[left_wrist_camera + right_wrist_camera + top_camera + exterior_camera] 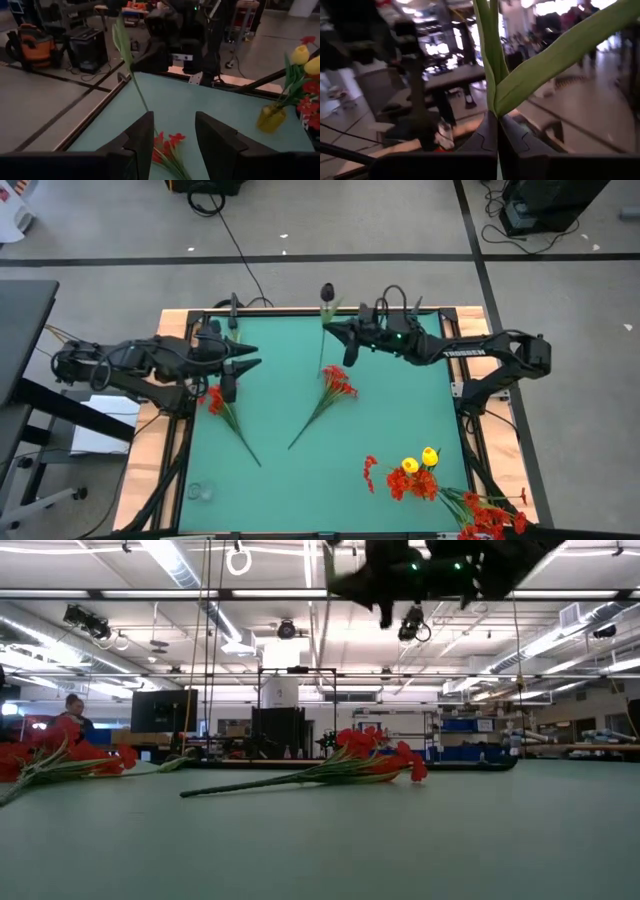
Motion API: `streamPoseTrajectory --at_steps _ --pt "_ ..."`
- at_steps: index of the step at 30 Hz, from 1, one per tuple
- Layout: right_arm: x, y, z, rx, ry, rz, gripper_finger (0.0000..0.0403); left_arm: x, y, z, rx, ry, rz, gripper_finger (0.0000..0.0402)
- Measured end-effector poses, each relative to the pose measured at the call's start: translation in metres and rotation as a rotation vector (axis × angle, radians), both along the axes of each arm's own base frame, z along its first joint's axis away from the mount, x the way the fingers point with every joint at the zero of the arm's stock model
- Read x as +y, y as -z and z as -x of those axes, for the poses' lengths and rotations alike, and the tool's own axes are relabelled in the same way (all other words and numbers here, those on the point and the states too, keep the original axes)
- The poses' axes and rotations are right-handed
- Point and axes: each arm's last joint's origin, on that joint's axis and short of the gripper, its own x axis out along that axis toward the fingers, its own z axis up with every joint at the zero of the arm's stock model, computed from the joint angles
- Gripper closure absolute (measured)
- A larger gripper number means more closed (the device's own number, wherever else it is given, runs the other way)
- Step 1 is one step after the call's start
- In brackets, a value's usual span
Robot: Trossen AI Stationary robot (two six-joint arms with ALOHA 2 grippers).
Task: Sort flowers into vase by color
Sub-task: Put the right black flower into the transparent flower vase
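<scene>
- The right gripper (335, 332), upper centre of the high view, is clamped shut on a flower stem (322, 340); the right wrist view shows the fingers (487, 132) pinching the green stalk with long leaves (555, 55) fanning above.
- That stem's head (327, 291) looks dark and sits over the table's (400, 420) far edge; its colour cannot be told.
- In the low view this arm hangs at top centre, well above the mat.
- The left gripper (252, 360) sits at left centre of the high view, fingers parted and holding nothing; the left wrist view shows its two dark fingers (140, 137) apart.
- One red flower (338, 383) lies on the mat at centre, stalk running toward lower left.
- A second red flower (215, 400) lies just under the left gripper, stalk pointing lower right.
- A vase (270, 118) at lower right of the high view holds yellow flowers (418, 461), with red blooms (410, 483) beside it.
- More red blooms (490, 515) lie at the lower right corner.
- A person (72, 712) shows far left in the low view's background.
</scene>
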Motion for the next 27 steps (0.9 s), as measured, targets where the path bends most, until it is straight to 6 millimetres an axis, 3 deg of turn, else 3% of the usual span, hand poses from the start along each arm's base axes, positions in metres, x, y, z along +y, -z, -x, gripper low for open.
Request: streamPoseTrajectory --at_steps 3,8,17,27 --pt "0.0 -0.018 -0.018 -0.024 -0.067 0.038 0.04 0.0 -0.002 0.001 -0.008 -0.01 0.004 0.0253" --pt "0.004 -0.03 -0.055 -0.049 -0.183 0.058 0.04 0.003 -0.002 0.01 -0.037 -0.071 0.09 0.0253" --pt "0.017 -0.015 -0.123 -0.038 -0.41 0.1 0.04 0.01 0.001 0.043 -0.022 -0.129 0.183 0.0253" --pt "0.042 -0.002 -0.191 -0.065 -0.579 0.124 0.04 0.013 0.013 0.055 0.106 -0.194 0.149 0.0253"
